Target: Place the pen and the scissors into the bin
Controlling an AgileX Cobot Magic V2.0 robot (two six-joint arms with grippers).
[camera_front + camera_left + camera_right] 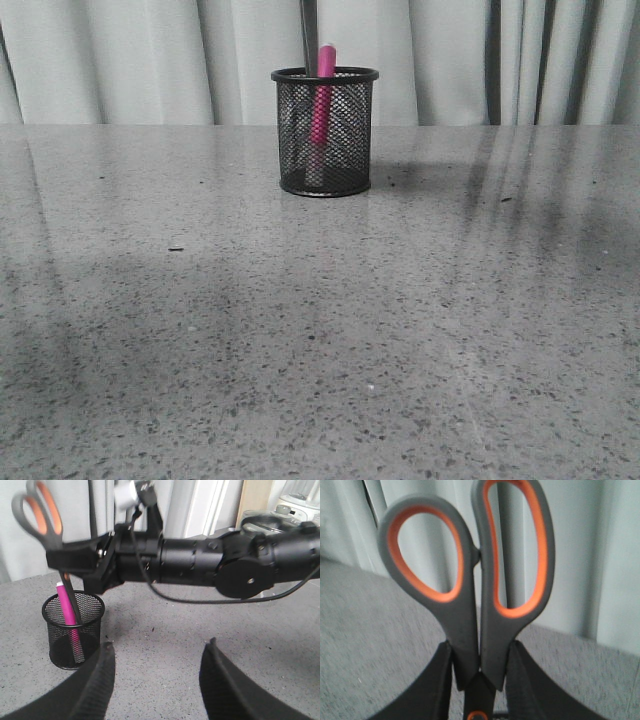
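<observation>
The black mesh bin (325, 150) stands on the grey table toward the back, with the pink pen (322, 100) upright inside it. In the left wrist view my right gripper (82, 557) is shut on the scissors (42, 517) just below the grey-and-orange handles. It holds them upright over the bin (72, 635), with the dark blades dipping inside beside the pen (67, 610). The right wrist view shows the scissors (485, 580) clamped between my right gripper (481, 660) fingers. My left gripper (160, 644) is open and empty, well above the table beside the bin.
My right arm (225, 565) stretches across the left wrist view above the table. Pale curtains (150, 60) hang behind the table. A white appliance (295, 500) and a wooden panel (252, 500) stand beyond the arm.
</observation>
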